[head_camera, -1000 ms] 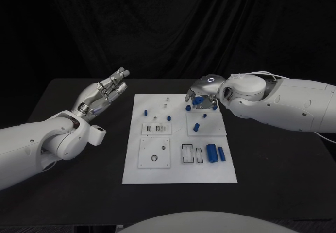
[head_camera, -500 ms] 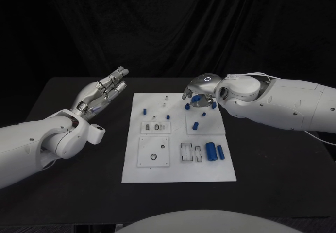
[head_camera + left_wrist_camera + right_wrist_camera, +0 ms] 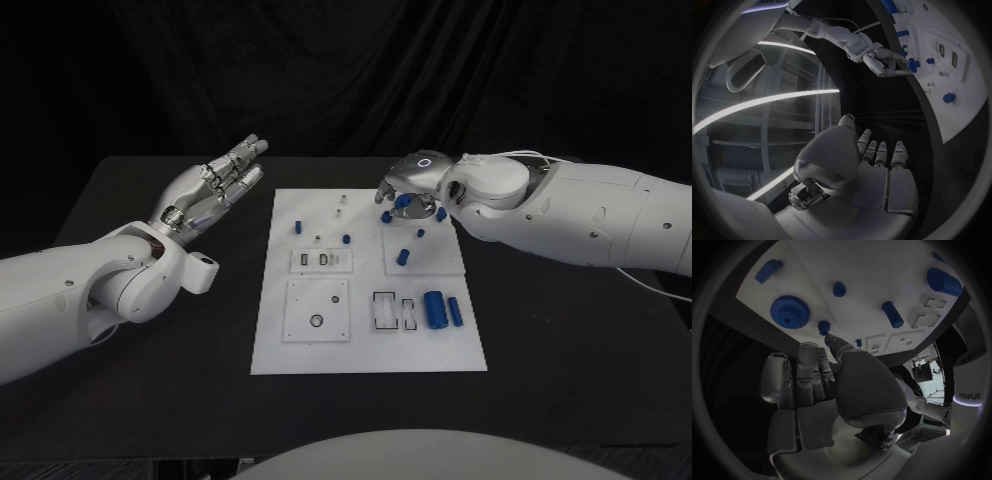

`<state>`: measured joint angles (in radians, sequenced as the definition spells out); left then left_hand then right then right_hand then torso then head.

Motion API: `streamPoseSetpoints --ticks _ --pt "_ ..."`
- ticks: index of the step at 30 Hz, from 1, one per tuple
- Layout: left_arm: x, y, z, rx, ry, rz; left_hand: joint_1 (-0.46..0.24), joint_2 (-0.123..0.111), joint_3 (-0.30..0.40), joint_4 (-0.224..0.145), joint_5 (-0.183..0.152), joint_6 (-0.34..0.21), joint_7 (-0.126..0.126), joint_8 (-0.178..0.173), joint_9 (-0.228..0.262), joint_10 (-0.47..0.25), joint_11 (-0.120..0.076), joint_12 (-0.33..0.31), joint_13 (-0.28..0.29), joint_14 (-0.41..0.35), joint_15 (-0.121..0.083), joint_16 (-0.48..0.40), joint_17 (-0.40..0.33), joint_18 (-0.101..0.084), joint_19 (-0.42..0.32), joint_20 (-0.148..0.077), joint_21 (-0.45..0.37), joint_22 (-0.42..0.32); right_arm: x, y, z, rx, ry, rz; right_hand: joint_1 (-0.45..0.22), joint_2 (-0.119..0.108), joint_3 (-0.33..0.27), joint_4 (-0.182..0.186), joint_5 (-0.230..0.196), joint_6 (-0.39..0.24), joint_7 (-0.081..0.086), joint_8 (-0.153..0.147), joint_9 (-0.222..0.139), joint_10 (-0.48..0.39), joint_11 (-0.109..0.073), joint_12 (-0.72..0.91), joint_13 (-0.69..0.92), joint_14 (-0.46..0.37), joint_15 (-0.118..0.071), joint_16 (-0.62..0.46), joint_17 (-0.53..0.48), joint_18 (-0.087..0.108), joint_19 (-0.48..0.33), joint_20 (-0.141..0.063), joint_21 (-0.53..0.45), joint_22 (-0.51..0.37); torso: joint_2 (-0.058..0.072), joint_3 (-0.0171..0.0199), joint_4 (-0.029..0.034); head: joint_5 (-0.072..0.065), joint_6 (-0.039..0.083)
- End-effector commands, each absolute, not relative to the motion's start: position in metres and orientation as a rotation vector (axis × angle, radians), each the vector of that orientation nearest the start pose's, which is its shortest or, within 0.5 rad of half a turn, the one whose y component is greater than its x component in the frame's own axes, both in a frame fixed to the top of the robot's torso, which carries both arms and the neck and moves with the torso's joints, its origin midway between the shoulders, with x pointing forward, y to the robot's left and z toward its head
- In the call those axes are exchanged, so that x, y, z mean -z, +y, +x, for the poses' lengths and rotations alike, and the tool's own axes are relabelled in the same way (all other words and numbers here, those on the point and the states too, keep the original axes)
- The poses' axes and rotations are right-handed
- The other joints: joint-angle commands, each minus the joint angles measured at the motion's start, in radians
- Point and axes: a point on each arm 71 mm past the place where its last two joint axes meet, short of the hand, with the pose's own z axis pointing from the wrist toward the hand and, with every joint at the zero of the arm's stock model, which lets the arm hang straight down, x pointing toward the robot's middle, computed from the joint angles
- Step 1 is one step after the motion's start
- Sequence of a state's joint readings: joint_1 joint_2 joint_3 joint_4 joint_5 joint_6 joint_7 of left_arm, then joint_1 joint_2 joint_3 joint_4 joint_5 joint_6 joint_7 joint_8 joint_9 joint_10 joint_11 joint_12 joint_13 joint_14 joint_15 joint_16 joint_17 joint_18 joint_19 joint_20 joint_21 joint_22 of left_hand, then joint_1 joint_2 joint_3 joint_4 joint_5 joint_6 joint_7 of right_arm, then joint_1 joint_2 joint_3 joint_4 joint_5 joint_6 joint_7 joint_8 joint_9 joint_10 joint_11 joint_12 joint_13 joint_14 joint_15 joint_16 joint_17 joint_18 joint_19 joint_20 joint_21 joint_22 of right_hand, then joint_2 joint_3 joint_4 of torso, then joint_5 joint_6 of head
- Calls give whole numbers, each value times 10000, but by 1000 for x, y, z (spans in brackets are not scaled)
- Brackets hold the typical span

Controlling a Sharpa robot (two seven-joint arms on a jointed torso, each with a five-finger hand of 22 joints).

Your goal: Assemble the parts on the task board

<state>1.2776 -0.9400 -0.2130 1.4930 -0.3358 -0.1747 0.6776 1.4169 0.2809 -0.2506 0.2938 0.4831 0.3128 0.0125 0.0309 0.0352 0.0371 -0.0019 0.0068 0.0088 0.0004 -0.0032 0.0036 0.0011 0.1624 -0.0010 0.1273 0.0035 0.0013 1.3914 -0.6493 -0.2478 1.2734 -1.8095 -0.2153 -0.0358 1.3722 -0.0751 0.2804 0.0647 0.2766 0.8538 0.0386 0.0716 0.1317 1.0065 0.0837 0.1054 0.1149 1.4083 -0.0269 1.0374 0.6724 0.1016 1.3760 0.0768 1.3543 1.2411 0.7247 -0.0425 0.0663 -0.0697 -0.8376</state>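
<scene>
The right hand (image 3: 410,190) has lowered slightly toward the task board (image 3: 369,345).

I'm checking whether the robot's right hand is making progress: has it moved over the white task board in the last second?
Yes. The right hand has drifted slightly toward the far left of the white task board, above its far edge.

White task board (image 3: 368,360) lies flat mid-table, long side running away from the robot. Blue parts scattered over it: a thick cylinder (image 3: 434,308) and a slimmer one (image 3: 456,313) lying side by side near the right edge, just beside a row of rectangular slots. A short peg (image 3: 405,257) lies further up. Small blue pegs (image 3: 299,229) stand on the left half. A blue gear (image 3: 789,311) lies flat at the far right corner, pegs near it.
</scene>
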Motion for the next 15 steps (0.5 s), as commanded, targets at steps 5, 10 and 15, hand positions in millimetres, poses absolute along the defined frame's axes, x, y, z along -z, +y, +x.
streamPoseSetpoints --ticks 5,10,15 --pt "171 252 469 16878 13095 -4589 142 3 14 -11 81 194 159 64 21 -38 66 5 -12 -4 80 -36 -11 187 10 111 -35 -13 183 -173 534 -3171 15945 -7245 -118 -51 80 79 -167 165 22 27 48 190 -14 109 0 37 -48 71 8 -208 76 4 61 75 -3 3 -14 36 -66" --pt "171 252 469 16860 13126 -4608 145 4 14 -11 78 241 182 73 27 -41 74 5 -12 -4 85 -36 -11 188 10 118 -35 -13 187 -173 534 -3151 16086 -7280 -134 -59 134 106 -179 274 24 57 95 339 -30 171 14 43 -49 80 8 -215 88 3 76 115 -3 1 -4 40 -92" --pt "171 252 469 16865 13160 -4622 149 7 16 -12 86 236 191 72 26 -44 82 4 -13 -4 94 -36 -11 187 11 127 -35 -13 190 -172 534 -3200 16101 -7324 -122 -75 205 113 -155 346 24 67 138 500 -68 242 33 48 -67 91 16 -224 112 -8 104 174 -4 -1 -1 54 -118"
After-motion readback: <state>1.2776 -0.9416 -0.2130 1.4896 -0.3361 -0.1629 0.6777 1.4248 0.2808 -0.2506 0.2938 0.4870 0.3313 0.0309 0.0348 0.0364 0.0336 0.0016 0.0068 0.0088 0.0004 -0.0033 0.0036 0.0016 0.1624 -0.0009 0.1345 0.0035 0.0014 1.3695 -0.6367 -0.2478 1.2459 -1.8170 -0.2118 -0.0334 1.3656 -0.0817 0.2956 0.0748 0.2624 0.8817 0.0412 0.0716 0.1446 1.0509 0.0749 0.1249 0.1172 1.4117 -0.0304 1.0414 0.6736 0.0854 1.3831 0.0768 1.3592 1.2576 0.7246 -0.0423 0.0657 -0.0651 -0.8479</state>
